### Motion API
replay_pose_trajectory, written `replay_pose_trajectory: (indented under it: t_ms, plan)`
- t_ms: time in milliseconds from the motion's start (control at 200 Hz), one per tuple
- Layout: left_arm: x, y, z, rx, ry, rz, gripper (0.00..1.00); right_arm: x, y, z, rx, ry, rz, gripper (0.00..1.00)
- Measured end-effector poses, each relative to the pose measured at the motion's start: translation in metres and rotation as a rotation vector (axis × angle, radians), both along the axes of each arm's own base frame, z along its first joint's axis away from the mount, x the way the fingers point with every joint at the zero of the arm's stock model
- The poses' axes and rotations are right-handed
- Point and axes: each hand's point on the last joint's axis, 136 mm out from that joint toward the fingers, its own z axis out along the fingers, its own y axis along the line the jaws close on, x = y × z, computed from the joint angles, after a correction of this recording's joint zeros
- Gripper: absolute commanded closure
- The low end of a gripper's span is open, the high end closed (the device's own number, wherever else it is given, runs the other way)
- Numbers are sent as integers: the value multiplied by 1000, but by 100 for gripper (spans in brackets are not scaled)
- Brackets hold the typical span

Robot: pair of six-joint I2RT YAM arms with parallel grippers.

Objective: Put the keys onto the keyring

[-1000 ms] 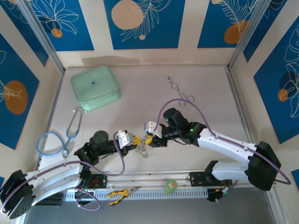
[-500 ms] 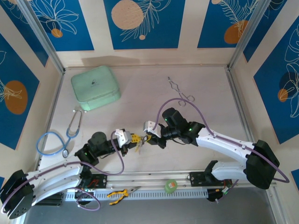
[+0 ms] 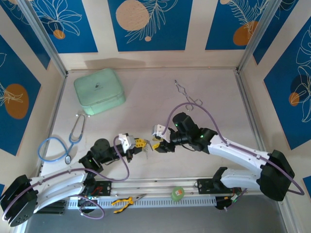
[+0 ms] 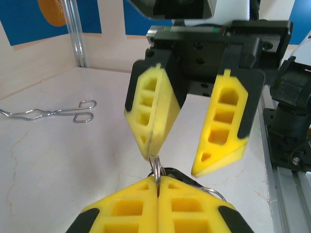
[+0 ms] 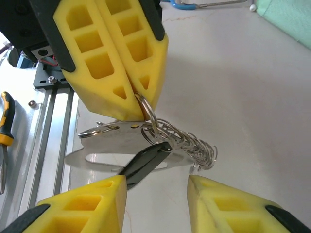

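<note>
My left gripper (image 4: 158, 180) is shut on the silvery keyring (image 4: 156, 167), pinching the loop edge-on between its yellow fingers (image 5: 121, 73). From the keyring (image 5: 146, 109) hang a link chain (image 5: 189, 143) and a flat silver tag (image 5: 109, 132). A key with a black head (image 5: 146, 162) slants down from the ring; whether it is threaded on I cannot tell. My right gripper (image 5: 155, 194) is open just below, its left finger (image 5: 97, 204) touching the black key's lower end. In the top view the left gripper (image 3: 141, 143) and right gripper (image 3: 156, 144) meet tip to tip near the table's front.
Silver forceps (image 3: 187, 94) lie at the back right. A mint green case (image 3: 99, 91) sits at the back left, with a blue stethoscope (image 3: 63, 143) in front of it. Yellow-handled pliers (image 3: 124, 201) and a tape roll (image 3: 178, 193) rest on the front rail.
The right gripper's jaws have opened after being shut half a second ago. The left gripper has lifted the keyring slightly, so it no longer dangles as low.
</note>
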Motion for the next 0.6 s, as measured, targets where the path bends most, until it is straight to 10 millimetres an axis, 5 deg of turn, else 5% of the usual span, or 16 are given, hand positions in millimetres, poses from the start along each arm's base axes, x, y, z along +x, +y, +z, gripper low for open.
replay_pose_trajectory:
  t_ms: [235, 600]
  plan:
    - [0, 0, 0, 7, -17, -2, 100, 7, -7, 15, 43, 24, -60, 60]
    - [1, -2, -3, 10, -13, -2, 100, -1, 10, -7, 11, 102, -35, 60]
